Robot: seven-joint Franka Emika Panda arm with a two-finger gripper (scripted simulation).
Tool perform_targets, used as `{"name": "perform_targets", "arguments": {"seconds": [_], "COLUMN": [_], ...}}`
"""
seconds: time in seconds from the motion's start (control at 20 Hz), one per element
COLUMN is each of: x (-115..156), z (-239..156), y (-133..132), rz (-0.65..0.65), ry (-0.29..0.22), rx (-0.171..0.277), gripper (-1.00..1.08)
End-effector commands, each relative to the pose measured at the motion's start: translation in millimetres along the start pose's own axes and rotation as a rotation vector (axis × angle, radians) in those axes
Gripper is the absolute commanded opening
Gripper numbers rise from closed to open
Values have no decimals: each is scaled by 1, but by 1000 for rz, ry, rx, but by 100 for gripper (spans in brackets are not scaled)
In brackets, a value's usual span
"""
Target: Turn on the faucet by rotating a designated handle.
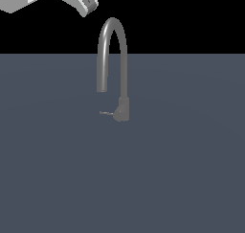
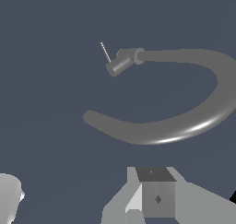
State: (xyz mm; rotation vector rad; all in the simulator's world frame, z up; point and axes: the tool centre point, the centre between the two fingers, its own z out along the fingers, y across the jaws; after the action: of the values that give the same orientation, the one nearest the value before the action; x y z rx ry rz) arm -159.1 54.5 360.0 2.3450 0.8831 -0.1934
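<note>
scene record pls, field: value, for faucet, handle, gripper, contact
faucet: grey gooseneck faucet, upright on the dark surface
handle: thin handle sticking out from the base toward the exterior view's left
gripper: gripper above the spout, off to the exterior view's left; open or shut cannot be told
contact: none, fingers clear of faucet and handle

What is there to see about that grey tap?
The faucet is a slim grey tap that looks like metal. A tall arched spout rises from a short, thicker base, curves over and ends open, pointing down. A thin handle sticks out sideways from the base, toward the exterior view's left. It stands upright on a flat blue-grey surface. Nothing touches it.
</note>
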Motion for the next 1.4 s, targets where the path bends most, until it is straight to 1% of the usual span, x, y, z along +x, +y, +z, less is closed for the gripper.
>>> {"name": "perform_targets", "arguments": {"seconds": [0.0,0.25,0.55,0.9,1.35], "x": [12,33,54,75,98], "z": [6,19,34,52,76], "y": [-4,-13,-22,-33,-46], "rz": [-61,-170,-288,-413,-562], "ry": [-6,-19,-33,-48,-66], "rx": [-63,-177,-301,-433,-594], "gripper": [-100,-100,-100,-100,-100]}}
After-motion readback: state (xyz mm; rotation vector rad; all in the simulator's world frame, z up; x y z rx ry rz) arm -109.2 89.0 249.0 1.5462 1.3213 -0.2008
